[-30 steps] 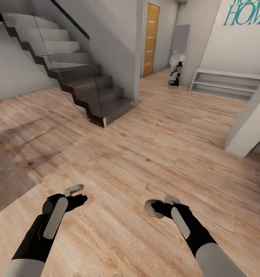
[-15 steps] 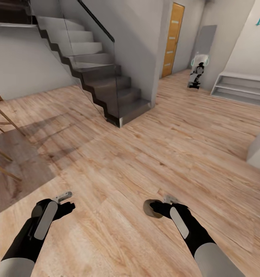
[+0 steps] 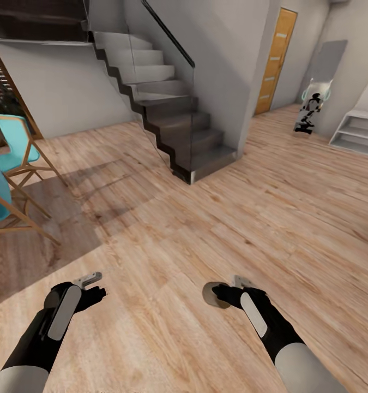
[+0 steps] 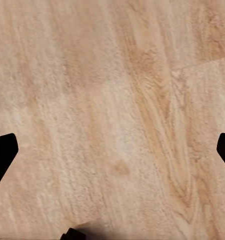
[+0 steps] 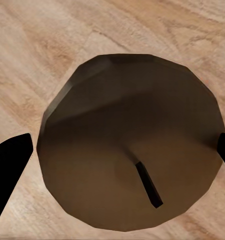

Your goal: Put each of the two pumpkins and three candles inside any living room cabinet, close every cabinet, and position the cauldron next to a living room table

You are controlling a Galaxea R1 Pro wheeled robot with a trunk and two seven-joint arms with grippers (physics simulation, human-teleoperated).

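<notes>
On my far left stand two turquoise chairs [image 3: 12,147]; ahead rises the staircase [image 3: 167,109]. My left gripper [image 3: 91,280] hangs spread and empty over the wood floor [image 3: 167,229]. My right gripper [image 3: 227,286] pinches a candle [image 5: 130,160] between its fingertips, wick end facing the wrist camera, its round body spanning the gap. I see no cabinet from here, so I judge I must drive on with the candle carried on the right.

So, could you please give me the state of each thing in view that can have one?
left gripper: open, holding nothing, over bare floor.
right gripper: shut on a candle.
candle: held between the fingers, wick end facing the wrist camera, unlit.
orange door: closed.
turquoise chairs: upright, unoccupied.
</notes>
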